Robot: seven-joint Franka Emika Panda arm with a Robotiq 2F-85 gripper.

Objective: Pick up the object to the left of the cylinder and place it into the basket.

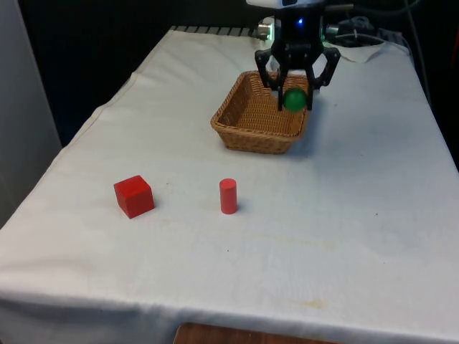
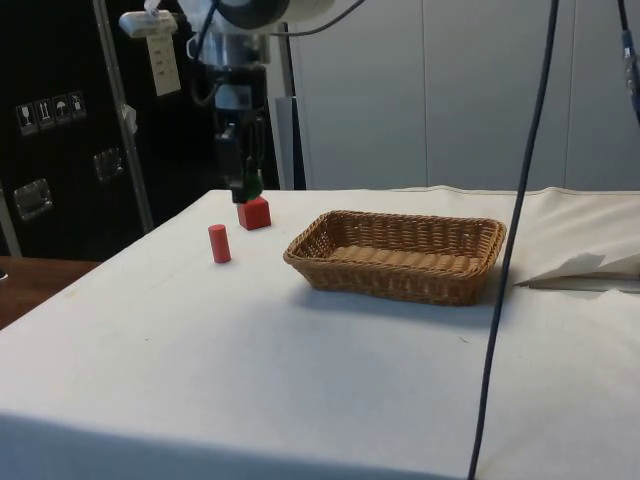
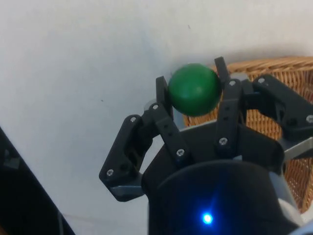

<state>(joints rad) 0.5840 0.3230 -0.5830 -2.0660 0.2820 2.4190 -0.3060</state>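
- A table under a white cloth [image 1: 344,236] is carrying three things.
- A woven wicker basket [image 1: 247,125] is sitting on the cloth toward the far end.
- A red cylinder [image 1: 228,196] is standing upright, on the camera side of the basket, well apart from it.
- A red cube [image 1: 133,196] is resting farther from the basket, to the front view's left of the cylinder.

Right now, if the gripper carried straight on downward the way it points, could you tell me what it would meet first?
Probably the basket. The gripper points down, shut on a green ball, near the basket's rim on the front view's right. The wrist view shows cloth beneath the ball, so it might land just outside.
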